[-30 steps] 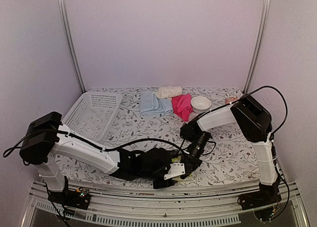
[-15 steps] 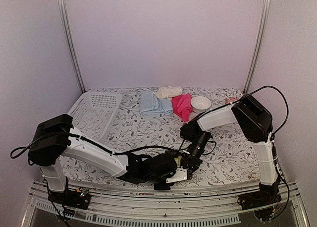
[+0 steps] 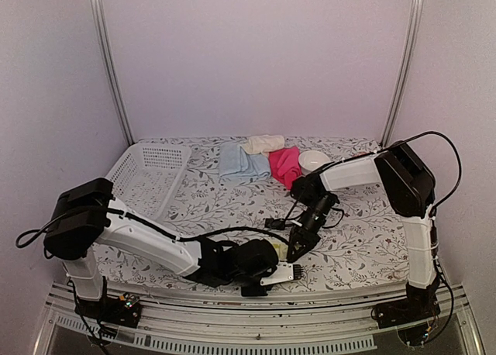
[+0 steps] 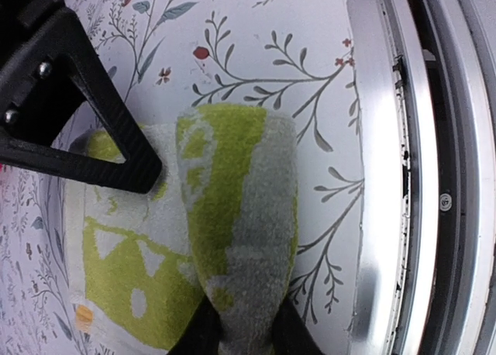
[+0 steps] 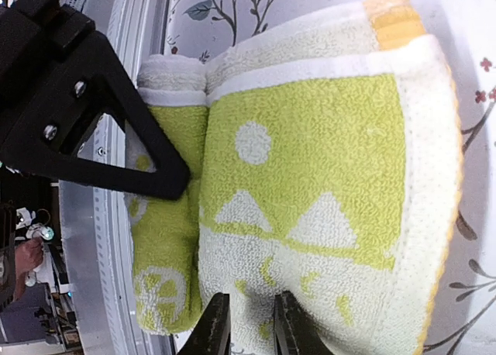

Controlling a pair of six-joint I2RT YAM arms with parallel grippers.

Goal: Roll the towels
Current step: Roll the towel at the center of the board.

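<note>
since a second ago the right arm (image 3: 353,173) has been drawn slightly back toward the white bowl (image 3: 312,161), and the left arm (image 3: 147,242) has been swung in low along the near edge. the yellow-green towel (image 5: 310,161) is laid on the floral-print covering (image 3: 232,204) just beside the metal rail (image 4: 380,177) at the table's front. a rolled fold of it is pinched between the fingers of the left gripper (image 4: 244,333). its flat part is nipped at the edge by the narrowly set right gripper (image 5: 246,324). the light blue towel (image 3: 236,163), cream towel (image 3: 263,143) and hot pink towel (image 3: 284,165) are bunched at the back, near the bowl. a white basket (image 3: 147,177) is set at the left. the table is enclosed by pale lilac walls (image 3: 256,60) and two metal uprights (image 3: 108,60).
</note>
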